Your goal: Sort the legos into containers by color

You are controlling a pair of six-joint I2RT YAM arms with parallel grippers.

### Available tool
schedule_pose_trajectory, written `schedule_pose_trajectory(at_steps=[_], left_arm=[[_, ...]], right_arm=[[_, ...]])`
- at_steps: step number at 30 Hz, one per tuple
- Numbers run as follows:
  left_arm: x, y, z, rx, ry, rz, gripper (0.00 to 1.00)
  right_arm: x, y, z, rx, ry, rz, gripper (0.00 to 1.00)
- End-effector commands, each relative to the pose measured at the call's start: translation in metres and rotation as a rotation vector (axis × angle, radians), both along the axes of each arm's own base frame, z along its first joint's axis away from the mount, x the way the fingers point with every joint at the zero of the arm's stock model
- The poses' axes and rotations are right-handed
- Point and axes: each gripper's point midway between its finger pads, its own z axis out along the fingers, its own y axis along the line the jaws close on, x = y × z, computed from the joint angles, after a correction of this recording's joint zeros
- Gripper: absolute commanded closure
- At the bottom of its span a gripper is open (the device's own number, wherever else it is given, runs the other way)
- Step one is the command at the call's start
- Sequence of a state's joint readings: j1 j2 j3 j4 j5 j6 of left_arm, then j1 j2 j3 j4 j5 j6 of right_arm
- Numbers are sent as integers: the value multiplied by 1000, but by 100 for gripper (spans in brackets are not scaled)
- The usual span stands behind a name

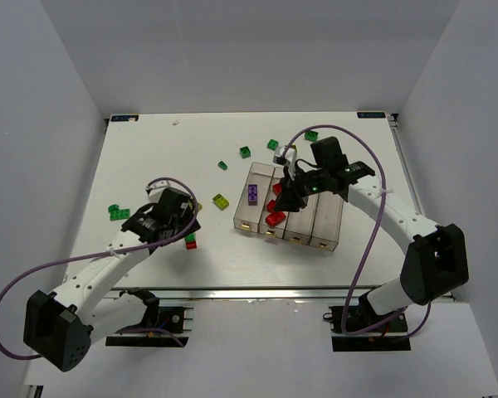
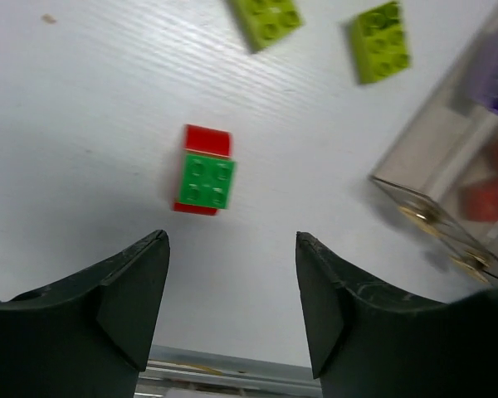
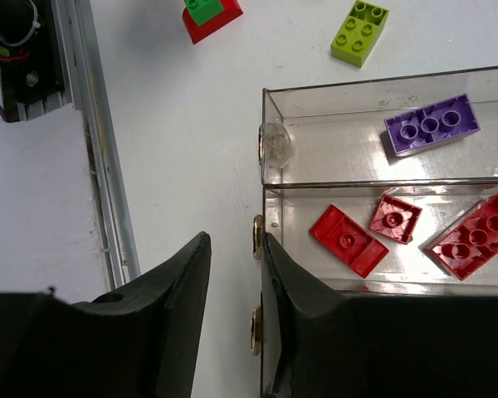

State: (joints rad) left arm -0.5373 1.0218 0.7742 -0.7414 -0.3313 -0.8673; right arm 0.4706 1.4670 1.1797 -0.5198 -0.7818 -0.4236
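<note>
— Sitting on a red brick (image 2: 207, 139), the green brick (image 2: 206, 181) lies on the table (image 2: 83, 124) just ahead of the left gripper (image 2: 232, 249), its jaws wide and empty.
— Nearby?
— Two yellow-green bricks (image 2: 380, 41) beyond; bins (image 2: 423, 157) blurred at right. The right wrist view sharpens them: a purple brick (image 3: 432, 124) in one, three red pieces (image 3: 349, 240) next door; right gripper (image 3: 235, 249) narrow, empty.

White table (image 2: 83, 124), matt, with a fine grain running across it. The green brick (image 2: 206, 181) is smooth, shiny moulded plastic, and so is the purple brick (image 3: 432, 124). The bins (image 3: 340, 153) are clear glossy plastic catching glare, with shiny gold metal tabs (image 3: 258, 235). Black fingers (image 2: 129, 298), matt and scuffed. The rail (image 3: 100, 166) is brushed metal.
</note>
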Motion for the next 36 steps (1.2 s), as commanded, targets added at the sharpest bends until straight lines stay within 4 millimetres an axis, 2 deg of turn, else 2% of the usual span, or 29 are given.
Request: schedule_pose_trajectory(at_steps=[1,8,15,20,24,28,36], left_arm=[[-4,17,-17,50,57,22,28],[15,29,-41,122,133,-31,29],[33,12,-50,84,139,-132,31],[32,0,-55,43,143,-195,31],[25,3,-64,54,171,-202,34],[19,7,-72,69,196,-199,42],[17,11,-78,94,219,-201,44]], right_arm=[[4,6,-3,-4,3,-26,63],[5,6,-7,-10,10,-32,60],[5,5,-7,-18,3,-38,59],[6,5,-8,-22,3,-40,58],[9,6,-7,-22,-1,-41,58],[10,7,-8,-25,7,-41,58],[10,7,-7,-24,5,-41,58]])
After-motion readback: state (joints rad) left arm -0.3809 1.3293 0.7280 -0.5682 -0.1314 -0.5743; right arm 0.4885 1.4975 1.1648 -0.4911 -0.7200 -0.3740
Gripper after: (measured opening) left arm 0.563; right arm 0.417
